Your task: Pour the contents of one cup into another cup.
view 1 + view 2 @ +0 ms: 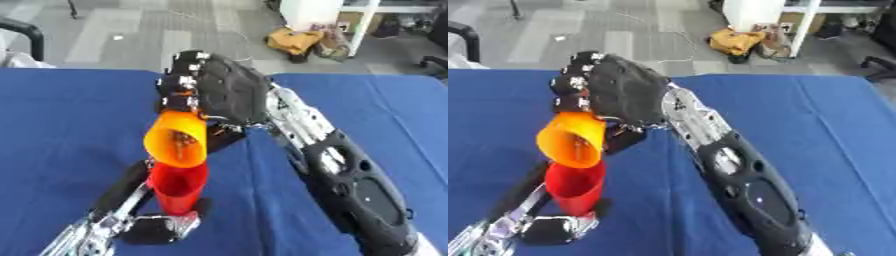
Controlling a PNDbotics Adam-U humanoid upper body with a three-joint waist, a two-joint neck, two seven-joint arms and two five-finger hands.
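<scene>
A: Where is the right hand point(229, 90)?
B: Above the red cup point(178, 186), fingers curled round the orange cup point(178, 138), which it holds tipped over, mouth facing down and toward the camera, its lower rim right at the red cup's rim.

A: And the orange cup relative to that hand?
B: It hangs below the fingers, on the hand's left side. Something small and dark shows inside it; I cannot tell what.

A: The left hand point(160, 227)?
B: Below and around the red cup. It holds the cup upright near its base, one dark finger running up the cup's left side, the rest wrapped low. The silver wrist comes in from the lower left corner.

A: What is the red cup standing over?
B: The blue table point(815, 130). Whether its base touches the cloth I cannot tell; the hand hides it.

A: Room around it?
B: The right forearm crosses the cloth just right of the red cup, down to the lower right corner. Left of the cup, beyond the left hand and its wrist, the cloth is bare blue to the edge of view. The far table edge lies beyond the right hand, with grey floor behind.
</scene>
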